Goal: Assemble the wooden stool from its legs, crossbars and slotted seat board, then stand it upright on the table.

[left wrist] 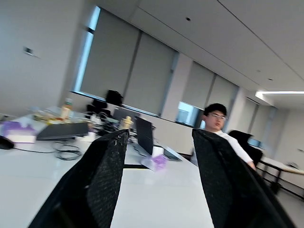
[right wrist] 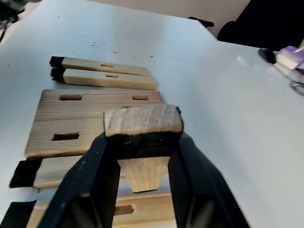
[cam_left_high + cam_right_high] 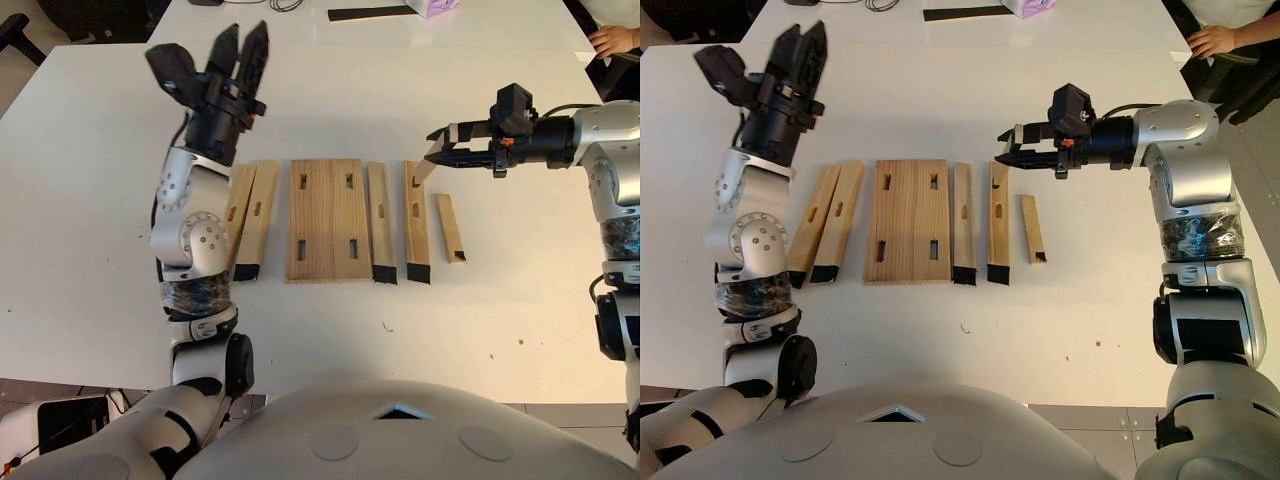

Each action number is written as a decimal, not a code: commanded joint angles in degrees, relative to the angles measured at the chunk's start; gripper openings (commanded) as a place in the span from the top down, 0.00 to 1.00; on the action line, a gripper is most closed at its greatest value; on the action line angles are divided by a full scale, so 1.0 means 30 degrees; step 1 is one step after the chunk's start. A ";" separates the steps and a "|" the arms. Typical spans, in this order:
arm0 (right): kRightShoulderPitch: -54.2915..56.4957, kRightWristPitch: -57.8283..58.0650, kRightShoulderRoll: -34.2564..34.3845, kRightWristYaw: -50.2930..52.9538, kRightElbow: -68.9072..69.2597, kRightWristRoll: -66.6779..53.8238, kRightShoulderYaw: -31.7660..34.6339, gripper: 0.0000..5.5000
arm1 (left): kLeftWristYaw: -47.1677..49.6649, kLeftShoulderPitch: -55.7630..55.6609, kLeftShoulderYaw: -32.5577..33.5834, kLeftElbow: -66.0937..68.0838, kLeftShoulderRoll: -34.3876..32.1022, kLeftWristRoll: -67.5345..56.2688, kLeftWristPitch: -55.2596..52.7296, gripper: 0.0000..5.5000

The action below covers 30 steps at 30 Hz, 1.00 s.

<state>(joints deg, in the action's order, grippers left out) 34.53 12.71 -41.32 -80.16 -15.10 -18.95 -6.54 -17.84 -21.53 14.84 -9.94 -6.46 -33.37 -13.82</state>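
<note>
**Barely begun: one crossbar in hand**

Your right gripper (image 3: pixel 1023 152) clamps a crossbar (image 2: pixel 142 121) above the table. Just beneath it, the legs (image 3: pixel 381 222) and slotted seat board (image 3: pixel 325 220) lie flat and unjoined. Farther off, your left gripper (image 3: pixel 245 48) hangs raised, fingers apart, empty.

Our two head views are looking forward and down over the table (image 3: pixel 330 100), both sharing the seat board (image 3: pixel 325 220). Our left wrist camera is facing the room beyond, while our right wrist camera is looking closely, from low down, at that same board.
</note>
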 commanded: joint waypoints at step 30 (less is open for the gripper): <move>-0.1722 -0.0932 0.0636 0.0206 -0.1122 0.0943 -0.0157 0.76 | 0.0954 0.0946 -0.0136 -0.0084 0.0177 -0.0214 0.0121 0.55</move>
<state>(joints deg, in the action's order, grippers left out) 29.84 9.84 -39.73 -79.92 -18.85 -16.50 -6.85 -15.01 -19.04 14.80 -9.93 -6.03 -33.60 -12.93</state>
